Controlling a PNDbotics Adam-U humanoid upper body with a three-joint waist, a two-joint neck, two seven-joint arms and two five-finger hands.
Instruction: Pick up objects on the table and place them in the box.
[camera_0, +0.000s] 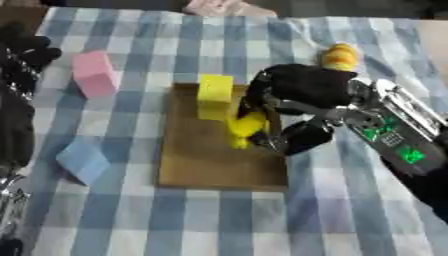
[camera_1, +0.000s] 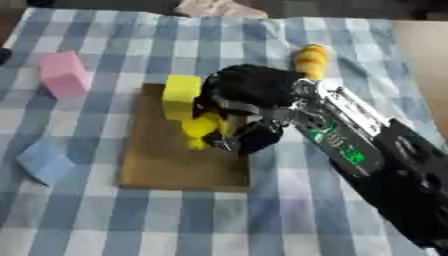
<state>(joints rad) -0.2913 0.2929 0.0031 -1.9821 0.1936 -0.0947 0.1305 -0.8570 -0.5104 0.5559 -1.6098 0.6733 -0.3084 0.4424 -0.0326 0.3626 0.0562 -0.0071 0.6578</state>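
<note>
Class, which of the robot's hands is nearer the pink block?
Left. The left hand shows at the view's left edge, beside the pink block; the right hand is across the brown box.

i count one flat brown box (camera_0: 206, 170) on the checked cloth (camera_0: 262, 220). blocks: three in all, one pink block (camera_0: 94, 74), one pale blue block (camera_0: 83, 160) and one yellow block (camera_0: 214, 95). i see two other yellow things: one small yellow object (camera_0: 247, 127) at my right hand (camera_0: 302, 92), and one yellow-orange object (camera_0: 339, 56) beyond it, shape unclear. one pinkish thing (camera_0: 223, 7) at the far edge, too blurred to name. of hands, i count one working, the right.
</note>
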